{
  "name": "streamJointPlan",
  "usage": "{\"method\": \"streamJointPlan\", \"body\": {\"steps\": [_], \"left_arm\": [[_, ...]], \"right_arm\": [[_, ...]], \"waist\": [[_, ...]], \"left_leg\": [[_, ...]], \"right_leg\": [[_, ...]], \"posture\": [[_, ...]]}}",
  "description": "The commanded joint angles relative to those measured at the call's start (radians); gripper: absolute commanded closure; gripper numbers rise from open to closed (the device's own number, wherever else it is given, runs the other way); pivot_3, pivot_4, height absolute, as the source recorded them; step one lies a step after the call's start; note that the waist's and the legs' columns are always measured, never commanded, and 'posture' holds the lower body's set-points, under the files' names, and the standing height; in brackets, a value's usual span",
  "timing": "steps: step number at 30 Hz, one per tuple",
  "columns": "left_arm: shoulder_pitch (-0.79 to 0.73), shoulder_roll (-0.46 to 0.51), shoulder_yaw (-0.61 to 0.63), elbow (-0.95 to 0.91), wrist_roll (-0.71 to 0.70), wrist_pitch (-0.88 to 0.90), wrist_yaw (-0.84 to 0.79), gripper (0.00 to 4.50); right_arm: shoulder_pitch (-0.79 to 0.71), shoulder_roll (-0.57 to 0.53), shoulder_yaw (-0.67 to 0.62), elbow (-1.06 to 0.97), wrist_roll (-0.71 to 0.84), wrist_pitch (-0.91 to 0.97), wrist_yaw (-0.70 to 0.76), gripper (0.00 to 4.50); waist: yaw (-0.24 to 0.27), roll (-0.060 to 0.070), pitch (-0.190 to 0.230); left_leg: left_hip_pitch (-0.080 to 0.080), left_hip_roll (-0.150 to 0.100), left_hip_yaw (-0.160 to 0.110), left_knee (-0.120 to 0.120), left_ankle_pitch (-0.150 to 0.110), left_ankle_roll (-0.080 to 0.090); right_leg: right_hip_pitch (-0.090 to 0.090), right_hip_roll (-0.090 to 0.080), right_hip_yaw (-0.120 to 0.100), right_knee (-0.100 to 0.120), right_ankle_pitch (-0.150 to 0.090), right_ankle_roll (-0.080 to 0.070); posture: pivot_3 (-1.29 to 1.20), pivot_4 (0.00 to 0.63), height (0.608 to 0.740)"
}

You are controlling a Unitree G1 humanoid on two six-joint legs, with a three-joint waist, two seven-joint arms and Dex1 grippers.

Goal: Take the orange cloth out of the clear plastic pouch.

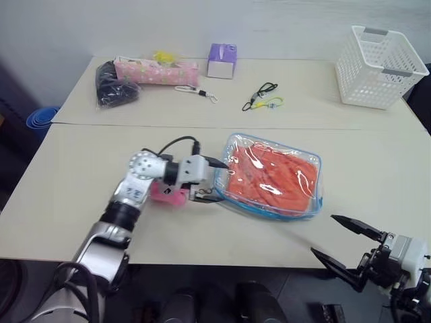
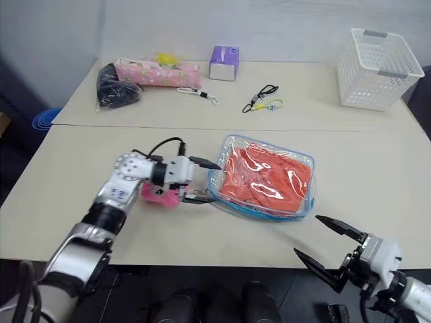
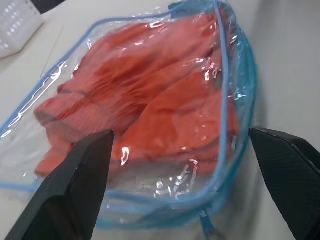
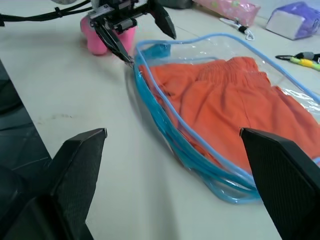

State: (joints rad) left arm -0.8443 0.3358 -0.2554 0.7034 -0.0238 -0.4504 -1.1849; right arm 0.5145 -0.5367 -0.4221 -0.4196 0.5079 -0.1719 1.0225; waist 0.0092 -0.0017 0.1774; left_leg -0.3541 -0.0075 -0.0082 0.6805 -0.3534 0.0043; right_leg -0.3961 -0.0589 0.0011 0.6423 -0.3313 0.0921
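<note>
Pouch (image 1: 272, 176) lies flat on the near table (image 1: 81, 195), roughly mid-table, a little right of centre. Cloth (image 1: 273, 173) is inside it, folded and filling most of the pouch; clear plastic over it is wrinkled and glossy. Blue edging runs round the rim.

Left gripper (image 1: 214, 180) sits at the pouch's left end, pointing toward it. Jaws are spread wide, one finger above the pouch corner, the other low by the table just beside the edging. Nothing is held between them. In the left wrist view the two fingers (image 3: 75, 192) stand on either side of the pouch end, apart from the plastic. Pink toy (image 1: 167, 194) lies under the left wrist, just beside the pouch.

Right gripper (image 1: 342, 242) hangs off the near table edge, to the right and well apart from the pouch. Jaws wide, empty.

Far table: white basket (image 1: 378, 66) at right, purple tissue box (image 1: 221, 60), pink pencil case (image 1: 156, 70), black bag (image 1: 114, 84), small lanyards (image 1: 262, 96).
</note>
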Motion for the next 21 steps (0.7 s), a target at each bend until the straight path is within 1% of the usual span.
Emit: {"method": "streamJointPlan", "body": {"steps": [1, 5, 7, 9, 13, 14, 16, 17, 21], "left_arm": [[-0.056, -0.014, -0.008, 0.092, 0.023, -0.113, -0.007, 0.57], [-0.087, -0.014, -0.012, 0.162, 0.035, -0.176, -0.036, 1.84], [-0.096, -0.027, 0.008, 0.173, 0.002, -0.152, -0.059, 2.47], [-0.095, -0.047, 0.038, 0.156, -0.058, -0.082, -0.099, 3.07], [-0.063, -0.065, 0.099, 0.037, -0.208, 0.182, -0.204, 4.32], [-0.049, -0.056, 0.100, 0.001, -0.229, 0.246, -0.229, 4.47], [-0.020, -0.041, 0.098, -0.063, -0.248, 0.337, -0.254, 4.47], [-0.006, -0.036, 0.098, -0.090, -0.253, 0.387, -0.244, 4.47], [0.043, -0.041, 0.105, -0.181, -0.258, 0.498, -0.191, 4.47]], "right_arm": [[0.019, 0.024, -0.010, -0.030, -0.022, -0.038, -0.041, 0.00], [0.051, 0.032, -0.017, -0.022, -0.031, -0.065, -0.048, 0.00], [0.058, 0.032, -0.017, -0.017, -0.035, -0.076, -0.054, 0.00], [0.061, 0.030, -0.016, -0.015, -0.034, -0.082, -0.059, 0.00], [0.064, 0.025, -0.013, -0.021, -0.020, -0.077, -0.064, 0.00], [0.067, 0.021, -0.010, -0.022, -0.014, -0.072, -0.059, 0.00], [0.071, 0.012, -0.004, -0.028, -0.005, -0.058, -0.051, 0.00], [0.073, 0.005, 0.007, -0.042, 0.003, -0.035, -0.051, 0.00], [0.056, -0.018, 0.062, -0.095, 0.014, 0.042, -0.068, 0.00]], "waist": [[0.002, -0.001, 0.001], [0.007, -0.001, 0.001], [0.011, -0.001, 0.001], [0.013, -0.001, 0.001], [0.014, -0.001, 0.001], [0.013, -0.001, 0.001], [0.011, -0.001, 0.001], [0.010, -0.001, 0.001], [0.012, -0.001, 0.001]], "left_leg": [[0.000, 0.000, 0.000, 0.000, 0.000, 0.000], [0.000, 0.000, 0.000, 0.000, 0.000, 0.000], [0.000, 0.000, 0.000, 0.000, 0.000, 0.000], [0.000, 0.000, 0.001, 0.000, 0.000, 0.000], [0.000, 0.000, 0.000, 0.001, 0.000, 0.001], [0.000, 0.000, 0.000, 0.001, 0.000, 0.001], [0.000, 0.000, 0.000, 0.001, 0.000, 0.001], [0.000, 0.000, 0.000, 0.001, 0.000, 0.001], [0.000, 0.000, 0.000, 0.001, 0.000, 0.000]], "right_leg": [[0.000, 0.000, 0.000, 0.000, 0.000, 0.000], [0.000, 0.000, 0.000, 0.000, 0.000, 0.000], [0.000, 0.000, 0.000, 0.000, 0.000, 0.000], [0.000, 0.000, 0.001, 0.000, 0.000, 0.000], [0.000, 0.000, 0.000, 0.001, 0.000, 0.000], [0.000, 0.000, 0.000, 0.001, 0.000, 0.000], [0.000, 0.000, 0.001, 0.002, 0.000, 0.000], [0.000, 0.000, 0.001, 0.002, 0.000, 0.000], [0.000, 0.000, 0.001, 0.002, 0.000, 0.000]], "posture": [[0.00, 0.150, 0.740], [0.00, 0.150, 0.740], [0.00, 0.150, 0.740], [0.00, 0.150, 0.740], [0.00, 0.150, 0.740], [0.00, 0.150, 0.740], [0.00, 0.150, 0.740], [0.00, 0.150, 0.740], [0.00, 0.150, 0.740]]}}
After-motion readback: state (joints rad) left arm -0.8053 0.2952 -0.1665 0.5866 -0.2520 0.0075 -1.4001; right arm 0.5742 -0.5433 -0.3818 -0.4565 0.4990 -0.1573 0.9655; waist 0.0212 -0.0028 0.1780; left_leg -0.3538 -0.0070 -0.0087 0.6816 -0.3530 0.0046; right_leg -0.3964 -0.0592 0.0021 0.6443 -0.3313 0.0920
